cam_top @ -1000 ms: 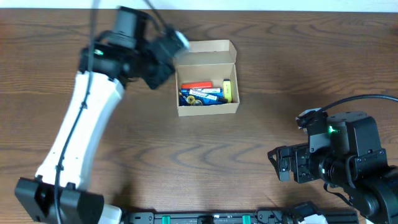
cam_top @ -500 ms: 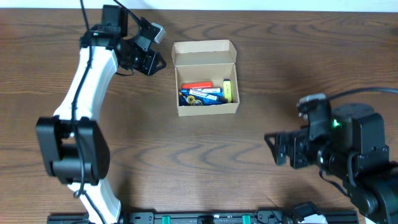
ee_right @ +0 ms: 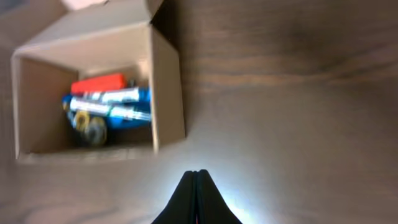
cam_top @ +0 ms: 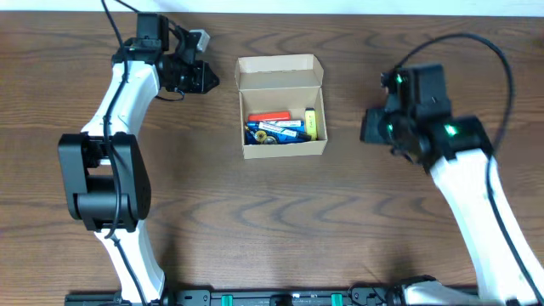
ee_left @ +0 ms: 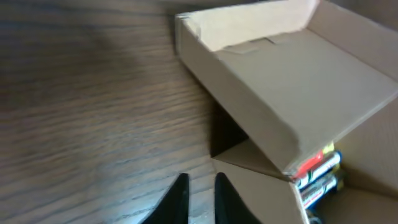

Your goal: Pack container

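no text can be read anywhere (print on the blue items (cam_top: 276, 130) in the container (cam_top: 283, 150) is blurred).

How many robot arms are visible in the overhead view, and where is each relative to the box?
2. The left arm ends beside the upper-left corner of the open container, by its lid flap; the right arm ends right of the container, apart from it.

— What sort of place?
— Robotics lab bench, seemingly; left arm (cam_top: 126, 95) and right arm (cam_top: 476, 200) flank the container (cam_top: 280, 106) on a wood-grain table (cam_top: 255, 212); a black rail (cam_top: 280, 299) lies past the container's near side.
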